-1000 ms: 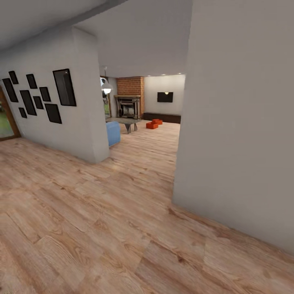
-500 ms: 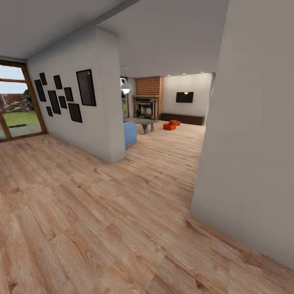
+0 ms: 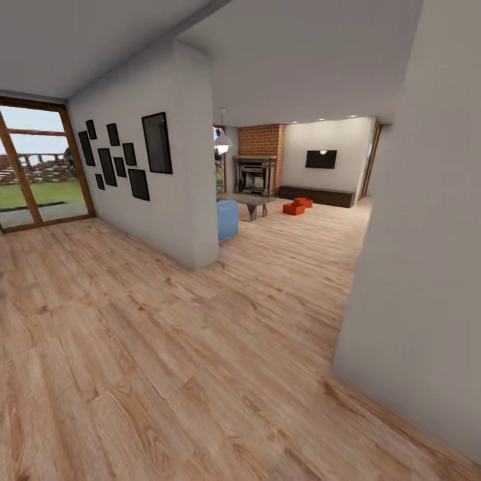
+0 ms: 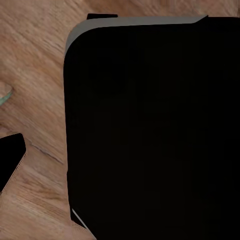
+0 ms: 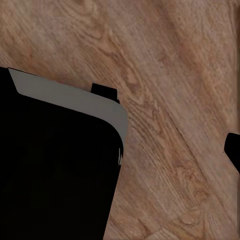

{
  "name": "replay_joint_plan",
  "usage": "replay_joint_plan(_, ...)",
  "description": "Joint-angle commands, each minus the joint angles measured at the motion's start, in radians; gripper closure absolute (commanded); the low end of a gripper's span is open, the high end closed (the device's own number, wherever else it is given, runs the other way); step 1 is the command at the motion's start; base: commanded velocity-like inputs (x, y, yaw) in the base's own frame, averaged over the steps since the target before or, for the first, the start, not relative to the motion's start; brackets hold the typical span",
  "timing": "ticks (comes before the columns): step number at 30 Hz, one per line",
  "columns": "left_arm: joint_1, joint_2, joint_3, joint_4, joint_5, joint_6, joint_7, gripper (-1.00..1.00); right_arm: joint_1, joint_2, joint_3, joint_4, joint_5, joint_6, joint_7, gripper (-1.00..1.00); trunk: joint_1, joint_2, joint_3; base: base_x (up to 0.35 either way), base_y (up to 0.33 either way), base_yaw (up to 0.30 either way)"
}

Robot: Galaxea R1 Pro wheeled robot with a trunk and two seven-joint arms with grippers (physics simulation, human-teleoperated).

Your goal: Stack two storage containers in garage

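the robot is standing in a hallway on a light wood plank floor (image 3: 167, 374), looking through an opening into the living room; the two orange-red open-top storage containers (image 3: 298, 206) are sitting on the floor far ahead, side by side near a long dark low cabinet (image 3: 317, 195) under a black wall television (image 3: 321, 159), to the right of a brick chimney with a dark fireplace (image 3: 257, 170); a blue sofa corner (image 3: 227, 220) and a white wall corner (image 3: 194, 200) are bounding the passage on the left, a plain white wall (image 3: 427, 267) on the right; judging the step as the approach, driving down the middle of the gap is looking safest; both wrist views are showing dark robot body over planks, so i cannot tell how either pair of jaws is standing
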Motion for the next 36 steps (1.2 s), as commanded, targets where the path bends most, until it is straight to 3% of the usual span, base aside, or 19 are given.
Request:
replay_joint_plan(1,-0.001,0.000,0.002,0.000,0.001,-0.002,-0.001,-1.00,-0.001,0.000,0.008,0.002,-0.007,-0.003,-0.001,-1.00,0.001,0.000,-0.001,0.322,0.000,0.008)
replay_joint_plan(36,-0.001,0.000,0.002,0.000,0.001,-0.002,-0.001,-1.00,-0.001,0.000,0.002,0.001,-0.011,-0.002,0.002,-1.00,0.001,0.000,-0.001,0.322,0.000,0.045)
